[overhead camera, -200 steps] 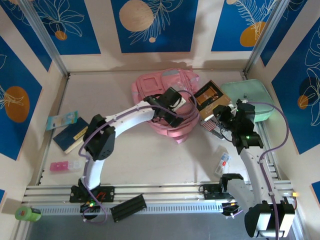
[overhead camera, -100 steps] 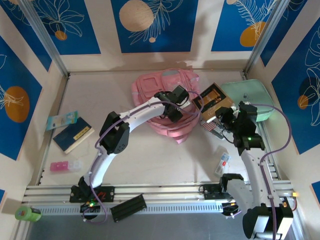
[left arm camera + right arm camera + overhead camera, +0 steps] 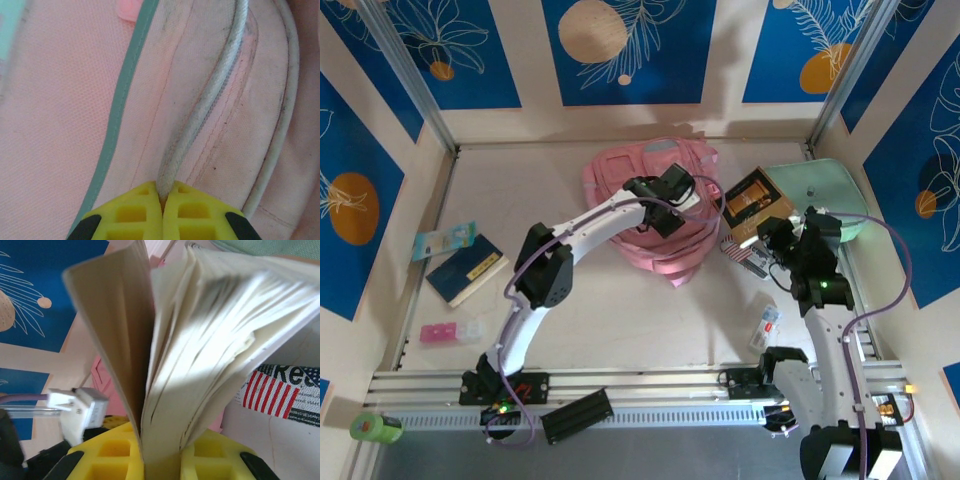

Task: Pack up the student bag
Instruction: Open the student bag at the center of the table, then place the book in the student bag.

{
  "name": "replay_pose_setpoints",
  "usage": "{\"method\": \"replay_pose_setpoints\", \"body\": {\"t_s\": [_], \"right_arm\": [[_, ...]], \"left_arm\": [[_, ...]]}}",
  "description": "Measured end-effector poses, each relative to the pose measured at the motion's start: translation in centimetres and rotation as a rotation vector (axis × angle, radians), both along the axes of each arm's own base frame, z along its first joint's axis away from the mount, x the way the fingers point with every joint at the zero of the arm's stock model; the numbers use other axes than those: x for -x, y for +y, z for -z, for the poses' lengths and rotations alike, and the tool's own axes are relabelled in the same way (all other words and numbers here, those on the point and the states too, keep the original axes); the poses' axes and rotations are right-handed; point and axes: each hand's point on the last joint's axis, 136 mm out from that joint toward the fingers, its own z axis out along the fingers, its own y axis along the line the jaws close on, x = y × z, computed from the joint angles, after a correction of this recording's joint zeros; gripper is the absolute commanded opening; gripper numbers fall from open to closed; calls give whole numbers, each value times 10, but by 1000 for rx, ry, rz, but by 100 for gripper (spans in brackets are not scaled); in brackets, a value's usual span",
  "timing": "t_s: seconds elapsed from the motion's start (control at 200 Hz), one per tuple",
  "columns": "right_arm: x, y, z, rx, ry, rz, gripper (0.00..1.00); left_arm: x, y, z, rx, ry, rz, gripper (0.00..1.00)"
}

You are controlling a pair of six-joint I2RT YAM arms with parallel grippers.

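- Seeing the left gripper (image 3: 162,197) from its wrist camera, I find the yellow jaws pressed together on the student bag (image 3: 60,100), pinching its grey piping (image 3: 200,125).
- The bag lies directly under that gripper, with pink fabric on both sides of the jaws.
- Right of the bag, the right gripper (image 3: 160,450) is clamped on a book (image 3: 210,340), its pages fanned.
- Beside the book lies a flag-striped packet (image 3: 280,395); I can read only "Re".

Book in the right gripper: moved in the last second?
Yes. In the top view the book shifted slightly right, toward the mint-green case, and now overlaps its left edge more.
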Motion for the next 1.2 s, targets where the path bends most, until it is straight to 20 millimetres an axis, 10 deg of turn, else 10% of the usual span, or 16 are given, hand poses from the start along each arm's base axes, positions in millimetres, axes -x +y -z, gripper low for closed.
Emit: {"method": "replay_pose_setpoints", "body": {"t_s": [0.435,0.855,1.2], "right_arm": [[12,-2,-3,55,-16,-11,11],[17,62,21,-148,-20,-211,12],[-30,135,41,-288,65,-337,12]], "left_arm": [[-6,26,-143,233,-296,-102,0],[-13,24,-144,272,-308,-151,0],[-10,19,-148,307,-282,-151,0]]}}
